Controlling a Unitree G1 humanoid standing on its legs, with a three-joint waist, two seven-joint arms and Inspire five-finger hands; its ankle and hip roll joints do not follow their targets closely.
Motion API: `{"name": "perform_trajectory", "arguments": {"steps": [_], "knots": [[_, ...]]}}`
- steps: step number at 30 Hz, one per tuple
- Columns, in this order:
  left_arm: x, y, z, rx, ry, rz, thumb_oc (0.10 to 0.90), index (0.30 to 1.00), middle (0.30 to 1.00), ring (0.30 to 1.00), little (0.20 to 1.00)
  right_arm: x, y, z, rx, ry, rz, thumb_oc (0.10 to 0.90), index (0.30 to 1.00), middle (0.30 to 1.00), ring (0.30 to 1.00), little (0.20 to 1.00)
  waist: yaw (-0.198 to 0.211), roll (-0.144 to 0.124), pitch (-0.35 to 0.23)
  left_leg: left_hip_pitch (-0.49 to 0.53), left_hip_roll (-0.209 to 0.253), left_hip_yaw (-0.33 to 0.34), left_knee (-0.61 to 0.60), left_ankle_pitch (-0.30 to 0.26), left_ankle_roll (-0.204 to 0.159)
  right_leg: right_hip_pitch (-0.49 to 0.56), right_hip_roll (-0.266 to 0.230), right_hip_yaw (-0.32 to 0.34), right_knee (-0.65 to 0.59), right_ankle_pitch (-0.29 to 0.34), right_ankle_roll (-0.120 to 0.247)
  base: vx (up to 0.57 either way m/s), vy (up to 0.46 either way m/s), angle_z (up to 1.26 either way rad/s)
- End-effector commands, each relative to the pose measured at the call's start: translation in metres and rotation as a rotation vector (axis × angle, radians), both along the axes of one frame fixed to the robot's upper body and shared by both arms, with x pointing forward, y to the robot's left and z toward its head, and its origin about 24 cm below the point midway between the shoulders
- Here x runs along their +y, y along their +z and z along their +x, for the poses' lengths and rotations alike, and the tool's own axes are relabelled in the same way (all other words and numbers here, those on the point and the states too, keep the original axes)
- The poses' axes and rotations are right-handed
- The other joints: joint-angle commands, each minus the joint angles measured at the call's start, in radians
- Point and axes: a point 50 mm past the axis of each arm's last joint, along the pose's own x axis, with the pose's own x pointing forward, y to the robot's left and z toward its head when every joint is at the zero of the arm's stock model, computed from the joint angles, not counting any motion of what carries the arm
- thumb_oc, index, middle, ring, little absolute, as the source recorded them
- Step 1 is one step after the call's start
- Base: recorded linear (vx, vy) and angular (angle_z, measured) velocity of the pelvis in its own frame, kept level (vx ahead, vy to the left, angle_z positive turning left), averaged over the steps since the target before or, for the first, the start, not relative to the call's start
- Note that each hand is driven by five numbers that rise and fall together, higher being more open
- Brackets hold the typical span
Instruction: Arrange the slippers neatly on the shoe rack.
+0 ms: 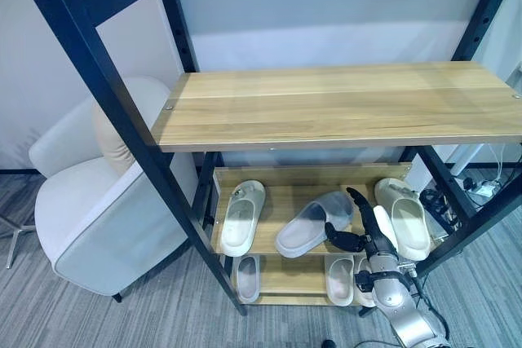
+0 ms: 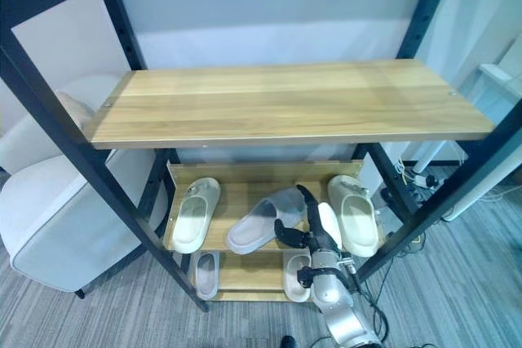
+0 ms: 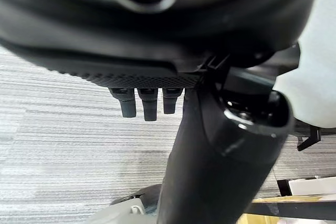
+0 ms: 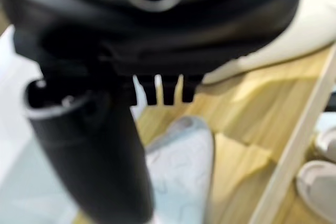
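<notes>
Slippers spread over two low shelves of a black-framed shoe rack (image 1: pixel 122 112). Nearest, on the bottom shelf (image 1: pixel 285 279): one pale slipper (image 1: pixel 247 277) at left, two more at right, partly behind the right arm. Just above, right hand (image 1: pixel 364 230) reaching in over the near edge of the middle shelf (image 1: pixel 281 201), fingers (image 1: pixel 359 201) straight and spread, thumb out to the left, clamped on nothing. Directly left of that hand, touching or nearly touching the thumb, a grey slipper (image 1: pixel 314 222) lying slantwise, toe toward far right. At the right end of the same shelf, a cream slipper (image 1: pixel 405 216) pointing front to back, its near left side hidden by the fingers. At the left end, a matching cream slipper (image 1: pixel 242 217), also lying front to back, well apart from the grey one. Higher and farther, a wide wooden top shelf (image 1: pixel 342 103). Left of the rack, a white armchair (image 1: pixel 98 209) on grey carpet (image 1: pixel 65 315). Left hand (image 3: pixel 149 103) over carpet in its own wrist view, fingers relaxed, holding nothing.
</notes>
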Motion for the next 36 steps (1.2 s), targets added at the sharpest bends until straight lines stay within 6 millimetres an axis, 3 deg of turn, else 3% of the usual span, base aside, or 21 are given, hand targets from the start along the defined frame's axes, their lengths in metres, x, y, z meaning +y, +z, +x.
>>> {"name": "perform_trajectory", "arguments": {"steps": [1, 8, 12, 16, 24, 34, 35, 36], "knots": [[0.005, 0.002, 0.015, 0.000, -0.066, 0.048, 0.800, 0.900, 0.900, 0.900, 0.900, 0.015, 0.064, 0.033, -0.329, 0.069, 0.100, 0.800, 0.900, 0.900, 0.900, 0.900, 0.005, -0.017, 0.061, 0.028, -0.019, 0.025, 0.009, -0.169, 0.023, 0.076, -0.044, -0.006, 0.012, -0.167, 0.029, 0.01, -0.005, 0.04], [0.003, 0.001, 0.010, 0.012, -0.062, 0.043, 0.800, 0.900, 0.900, 0.900, 0.900, 0.011, 0.056, 0.030, -0.294, 0.041, 0.151, 0.800, 0.900, 0.900, 0.900, 0.900, 0.005, -0.015, 0.059, 0.033, -0.016, 0.025, 0.009, -0.171, 0.021, 0.081, -0.039, -0.008, 0.012, -0.172, 0.027, 0.00, -0.001, 0.01], [0.004, 0.001, 0.010, 0.006, -0.064, 0.045, 0.800, 0.900, 0.900, 0.900, 0.900, 0.013, 0.048, 0.033, -0.256, 0.025, 0.295, 0.800, 0.900, 0.900, 0.900, 0.900, 0.010, -0.013, 0.057, 0.037, -0.014, 0.026, 0.009, -0.171, 0.019, 0.085, -0.035, -0.011, 0.012, -0.174, 0.026, 0.00, 0.000, 0.00], [0.008, 0.003, 0.013, -0.012, -0.055, 0.043, 0.800, 0.900, 0.900, 0.900, 0.900, 0.011, 0.061, 0.045, -0.295, 0.053, 0.351, 0.800, 0.900, 0.900, 0.900, 0.900, 0.023, -0.014, 0.060, 0.031, -0.013, 0.023, 0.009, -0.168, 0.017, 0.080, -0.035, -0.019, 0.012, -0.172, 0.028, 0.00, 0.000, 0.00], [0.009, 0.003, 0.010, -0.001, -0.056, 0.043, 0.800, 0.900, 0.900, 0.900, 0.900, 0.004, 0.060, 0.056, -0.264, 0.022, 0.278, 0.800, 0.900, 0.900, 0.900, 0.900, 0.041, -0.021, 0.061, 0.018, -0.013, 0.015, 0.009, -0.166, 0.014, 0.077, -0.034, -0.029, 0.012, -0.173, 0.025, 0.00, 0.001, 0.00], [0.009, 0.002, 0.008, 0.013, -0.062, 0.041, 0.800, 0.900, 0.900, 0.900, 0.900, -0.009, 0.040, 0.060, -0.139, -0.038, 0.193, 0.800, 0.900, 0.900, 0.900, 0.900, 0.048, -0.025, 0.069, 0.009, -0.017, 0.004, 0.009, -0.165, 0.013, 0.072, -0.032, -0.034, 0.012, -0.174, 0.023, 0.00, 0.000, 0.00], [0.008, 0.002, 0.010, 0.005, -0.067, 0.036, 0.800, 0.900, 0.900, 0.900, 0.900, -0.010, 0.035, 0.059, -0.109, -0.036, 0.182, 0.745, 0.818, 0.818, 0.818, 0.818, 0.048, -0.025, 0.068, 0.011, -0.017, 0.001, 0.009, -0.166, 0.013, 0.074, -0.031, -0.036, 0.012, -0.175, 0.023, 0.00, 0.000, 0.00], [0.008, 0.002, 0.011, 0.002, -0.068, 0.033, 0.800, 0.900, 0.900, 0.900, 0.900, -0.010, 0.032, 0.058, -0.092, -0.035, 0.176, 0.588, 0.582, 0.582, 0.582, 0.582, 0.048, -0.025, 0.068, 0.012, -0.017, 0.000, 0.009, -0.166, 0.013, 0.075, -0.031, -0.037, 0.012, -0.175, 0.023, 0.00, 0.000, 0.00]]}}
